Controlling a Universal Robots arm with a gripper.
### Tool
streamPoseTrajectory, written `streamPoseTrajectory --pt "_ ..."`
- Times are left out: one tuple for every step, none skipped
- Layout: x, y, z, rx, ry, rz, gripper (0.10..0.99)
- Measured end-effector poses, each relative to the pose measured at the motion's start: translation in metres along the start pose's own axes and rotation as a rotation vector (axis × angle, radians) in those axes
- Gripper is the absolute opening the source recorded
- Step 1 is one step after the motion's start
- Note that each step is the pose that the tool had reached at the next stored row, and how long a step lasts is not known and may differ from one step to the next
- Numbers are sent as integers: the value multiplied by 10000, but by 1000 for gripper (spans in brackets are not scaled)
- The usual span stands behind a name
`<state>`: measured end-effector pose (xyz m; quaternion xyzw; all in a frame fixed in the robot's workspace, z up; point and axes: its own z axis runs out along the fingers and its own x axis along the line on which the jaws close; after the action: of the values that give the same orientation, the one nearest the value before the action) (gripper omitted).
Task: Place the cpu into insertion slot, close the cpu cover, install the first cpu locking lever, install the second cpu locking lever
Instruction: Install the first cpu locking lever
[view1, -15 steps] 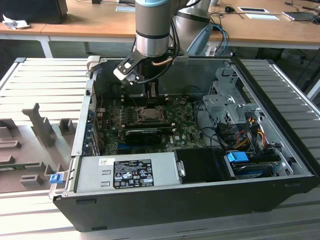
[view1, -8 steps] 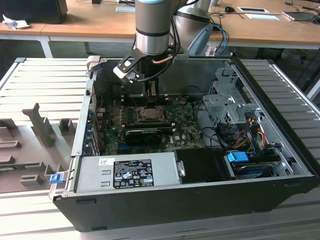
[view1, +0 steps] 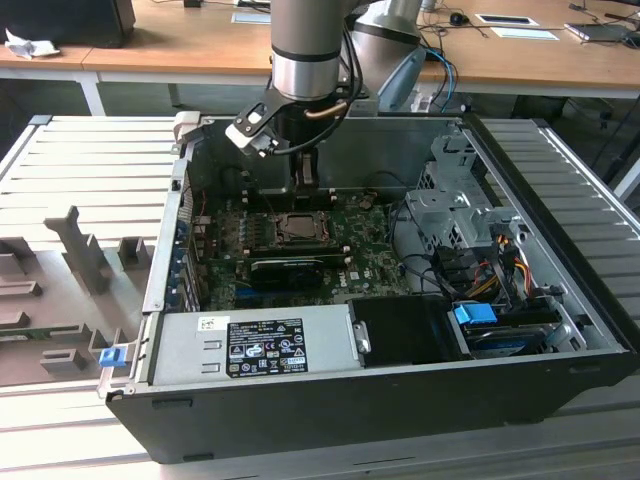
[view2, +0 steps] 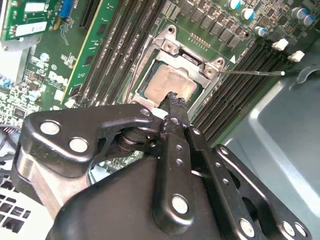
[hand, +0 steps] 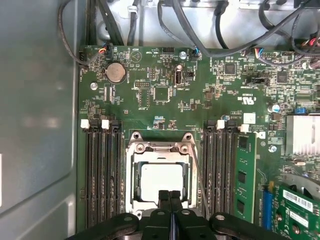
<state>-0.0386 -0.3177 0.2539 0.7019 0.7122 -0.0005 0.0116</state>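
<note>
One relation matters: the cpu (hand: 161, 181) is seated in the insertion slot (view1: 298, 228), lower centre of the first wrist view, just above the tips of the gripper (hand: 170, 193), whose fingers are pressed together on nothing. The cpu cover (hand: 133, 172) appears laid flat around it. A thin locking lever (view2: 250, 72) is stretched rightward in the second wrist view. A white label (view1: 264, 347) is left unread.

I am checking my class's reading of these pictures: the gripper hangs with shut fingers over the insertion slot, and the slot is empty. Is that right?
Not quite: the insertion slot is not empty. The first wrist view shows the cpu lying in it. The gripper does hang over it with shut fingers.
</note>
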Motion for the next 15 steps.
streamPoseTrajectory --pt "-1 1 -38 -1 0 1 106" --pt "-1 1 -76 0 -1 0 106" --pt "-2 2 -106 -1 0 0 106" --pt "-2 2 -133 0 -1 1 106" --pt "-3 2 -180 0 -1 1 106" --pt "-3 3 -200 0 0 1 106" --pt "-4 3 -222 0 0 1 106" --pt "-4 4 -256 0 0 1 106" --pt "-5 4 -273 0 -2 1 106" --pt "-5 4 -284 1 -3 0 106" --pt "-5 4 -284 -21 1 0 106" --pt "-5 1 -284 -54 -1 -35 106" --pt "-5 1 -285 -60 1 -153 106" --pt "-5 2 -285 -63 4 -324 106" --pt "-5 2 -285 -69 9 -628 106"
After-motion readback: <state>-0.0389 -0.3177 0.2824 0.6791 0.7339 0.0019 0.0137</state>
